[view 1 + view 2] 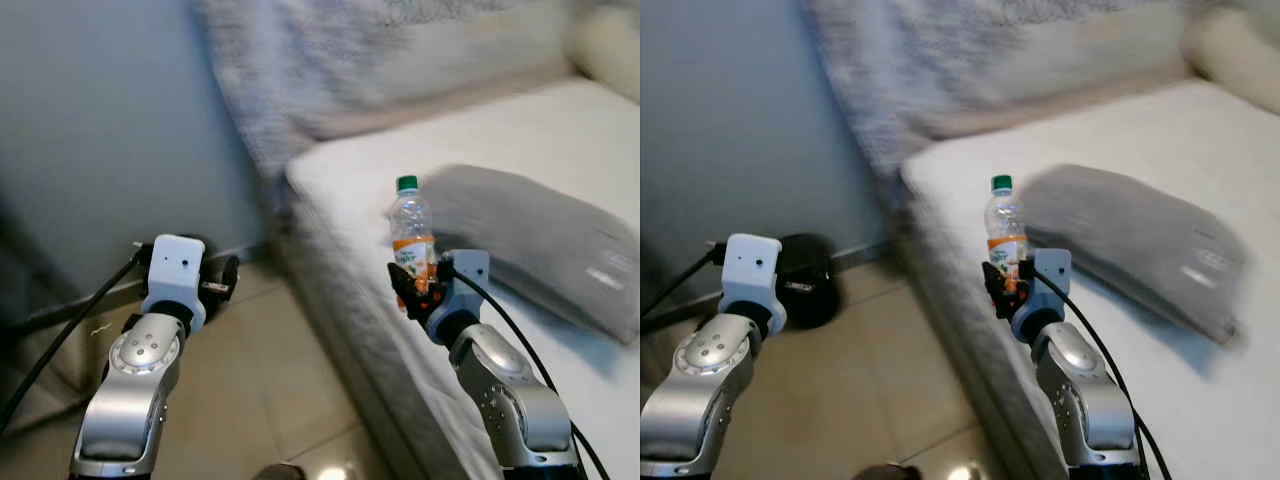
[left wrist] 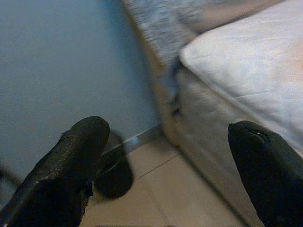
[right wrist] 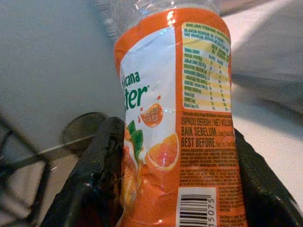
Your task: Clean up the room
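Note:
A clear plastic bottle [image 1: 411, 232] with a green cap and an orange label stands upright in my right gripper [image 1: 414, 285], which is shut on its lower part above the near edge of the white bed [image 1: 520, 140]. The right wrist view shows the orange label [image 3: 189, 118] close up, with a black finger on each side. My left gripper [image 2: 170, 175] is open and holds nothing. It hangs over the tiled floor beside the bed, and its silver arm [image 1: 140, 380] rises at the left.
A grey pillow [image 1: 530, 240] lies on the bed just right of the bottle. A patterned blanket [image 1: 300, 70] drapes over the head of the bed. A black round object [image 1: 805, 265] sits on the floor by the grey wall. Black cables run at the left.

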{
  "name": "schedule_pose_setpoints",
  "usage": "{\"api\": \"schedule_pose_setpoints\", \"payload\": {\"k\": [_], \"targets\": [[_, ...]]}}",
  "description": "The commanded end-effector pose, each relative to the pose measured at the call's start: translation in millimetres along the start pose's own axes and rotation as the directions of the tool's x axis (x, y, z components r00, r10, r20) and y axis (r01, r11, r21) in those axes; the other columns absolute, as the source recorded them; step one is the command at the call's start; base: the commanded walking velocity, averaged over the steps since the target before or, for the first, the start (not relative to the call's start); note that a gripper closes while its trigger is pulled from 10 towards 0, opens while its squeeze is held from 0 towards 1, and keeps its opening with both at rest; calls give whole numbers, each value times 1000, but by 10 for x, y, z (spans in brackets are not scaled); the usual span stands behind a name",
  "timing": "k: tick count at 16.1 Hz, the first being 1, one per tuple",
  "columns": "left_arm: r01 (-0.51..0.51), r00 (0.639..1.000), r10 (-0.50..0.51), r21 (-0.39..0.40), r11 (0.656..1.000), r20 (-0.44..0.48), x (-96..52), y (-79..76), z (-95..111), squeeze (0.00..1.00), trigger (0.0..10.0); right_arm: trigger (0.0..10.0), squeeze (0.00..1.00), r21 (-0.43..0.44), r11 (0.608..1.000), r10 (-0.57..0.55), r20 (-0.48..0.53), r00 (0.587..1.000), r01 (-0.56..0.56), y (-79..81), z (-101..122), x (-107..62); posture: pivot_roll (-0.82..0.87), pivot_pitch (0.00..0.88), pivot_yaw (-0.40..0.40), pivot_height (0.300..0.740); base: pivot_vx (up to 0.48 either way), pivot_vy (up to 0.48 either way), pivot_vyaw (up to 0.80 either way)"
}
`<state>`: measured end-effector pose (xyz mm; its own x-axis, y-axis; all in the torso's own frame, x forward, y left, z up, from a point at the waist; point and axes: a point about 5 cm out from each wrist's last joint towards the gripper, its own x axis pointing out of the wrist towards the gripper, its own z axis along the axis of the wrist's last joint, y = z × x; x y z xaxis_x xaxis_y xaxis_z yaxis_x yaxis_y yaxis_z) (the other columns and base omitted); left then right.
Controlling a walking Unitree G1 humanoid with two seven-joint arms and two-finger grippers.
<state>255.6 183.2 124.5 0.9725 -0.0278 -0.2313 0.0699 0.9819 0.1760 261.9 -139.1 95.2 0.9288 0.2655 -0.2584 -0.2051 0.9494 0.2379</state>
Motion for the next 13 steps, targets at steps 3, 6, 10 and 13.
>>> {"api": "schedule_pose_setpoints", "payload": {"k": [3,6,10,13], "targets": [[1,1000,-1,-24,1000,-12,3,-1,-12,0,10000,10000,0,-35,999,4,9,1000,-3,1,58,9,-14,0,50,740,0,0,783],[12,1000,-12,-40,999,-2,14,-20,12,0,10000,10000,0,-35,999,16,-12,1000,-16,33,43,28,-17,0,51,740,92,0,781],[9,1000,-9,-44,999,1,30,-15,25,0,10000,10000,0,-53,999,6,-32,999,-7,46,16,52,-16,0,51,740,366,0,580],[7,1000,-7,-42,999,3,46,-5,33,0,10000,10000,0,-31,1000,-2,-22,1000,1,34,30,69,-13,0,49,740,404,0,0]]}}
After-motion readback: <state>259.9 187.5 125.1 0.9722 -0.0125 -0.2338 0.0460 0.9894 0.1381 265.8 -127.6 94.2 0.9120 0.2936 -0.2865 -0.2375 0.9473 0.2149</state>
